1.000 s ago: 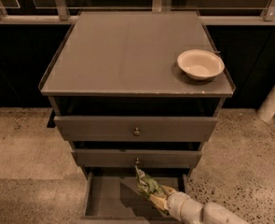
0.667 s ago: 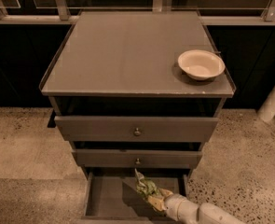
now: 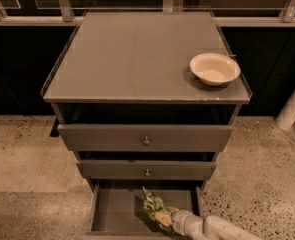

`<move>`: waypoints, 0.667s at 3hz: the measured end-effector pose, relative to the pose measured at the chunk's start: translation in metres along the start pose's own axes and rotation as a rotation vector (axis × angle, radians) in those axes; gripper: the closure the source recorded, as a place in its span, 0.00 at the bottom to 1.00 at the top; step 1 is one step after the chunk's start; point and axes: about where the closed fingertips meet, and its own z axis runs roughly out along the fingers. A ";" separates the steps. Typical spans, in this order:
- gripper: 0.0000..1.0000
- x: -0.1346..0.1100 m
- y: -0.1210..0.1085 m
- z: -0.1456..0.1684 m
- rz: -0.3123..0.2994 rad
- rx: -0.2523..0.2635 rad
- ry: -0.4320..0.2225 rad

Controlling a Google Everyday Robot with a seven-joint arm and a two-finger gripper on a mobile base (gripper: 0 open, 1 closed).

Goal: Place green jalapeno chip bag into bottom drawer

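Note:
The bottom drawer (image 3: pixel 112 211) stands pulled open at the foot of the grey cabinet, a flat grey tray with low sides. The green jalapeno chip bag (image 3: pixel 152 205) is crumpled and sits inside the drawer, right of its middle, low over the floor of the tray. My gripper (image 3: pixel 162 217) reaches in from the lower right on a white arm and is closed on the bag's lower right end.
Two grey drawers with round knobs (image 3: pixel 146 141) sit above, both slightly pulled out. A cream bowl (image 3: pixel 214 68) stands on the cabinet top (image 3: pixel 127 59) at the right. A white post (image 3: pixel 293 106) stands at the right on the speckled floor.
The gripper and the bag have shifted slightly left and deeper into the bottom drawer. Nothing else has moved.

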 end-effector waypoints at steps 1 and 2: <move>1.00 0.019 -0.016 0.016 0.048 0.011 0.039; 1.00 0.032 -0.032 0.027 0.076 0.031 0.075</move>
